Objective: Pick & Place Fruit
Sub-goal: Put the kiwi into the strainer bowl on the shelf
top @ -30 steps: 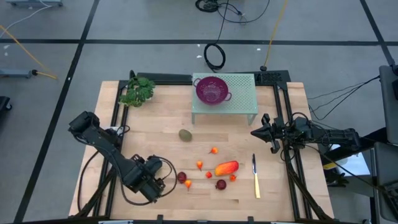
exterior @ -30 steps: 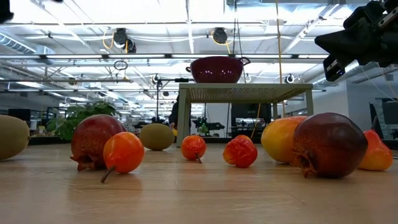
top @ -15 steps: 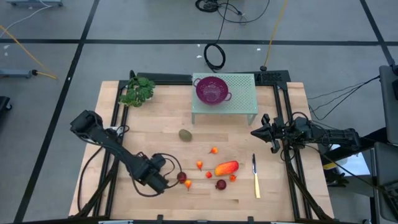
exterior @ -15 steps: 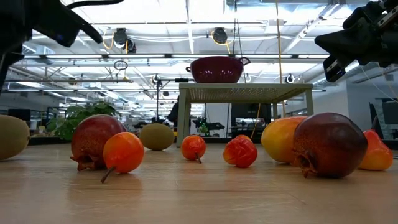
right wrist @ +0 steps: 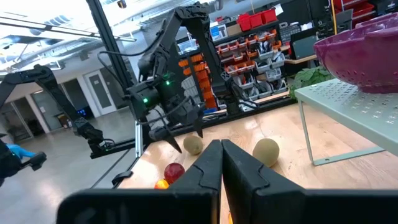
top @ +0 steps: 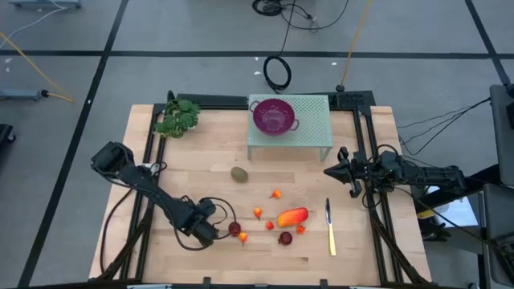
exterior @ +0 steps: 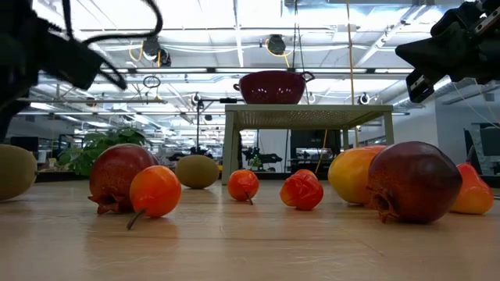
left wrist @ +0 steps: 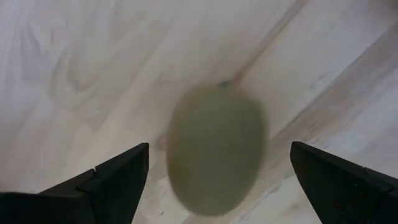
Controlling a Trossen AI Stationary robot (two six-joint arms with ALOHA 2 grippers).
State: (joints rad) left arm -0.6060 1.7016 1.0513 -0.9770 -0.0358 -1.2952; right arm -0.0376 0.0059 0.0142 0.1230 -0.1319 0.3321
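Your left gripper (top: 210, 230) has come down toward the table (top: 209, 181) over the last second, jaws spread over an olive-brown fruit (left wrist: 214, 149), none held. Right gripper (top: 331, 171) waits, pressed shut. Likely next: descend, close.

The surface (top: 209, 172) is pale wood with visible grain, matt. The fruit: the olive-brown oval (left wrist: 214, 149) looks dull and slightly fuzzy, the dark red ball (exterior: 412, 181) smooth with a soft sheen, the small orange-red piece (exterior: 155, 190) glossy. The purple bowl (top: 274, 116) looks like shiny plastic; the pale green stand (top: 309, 128) is perforated, matt metal.
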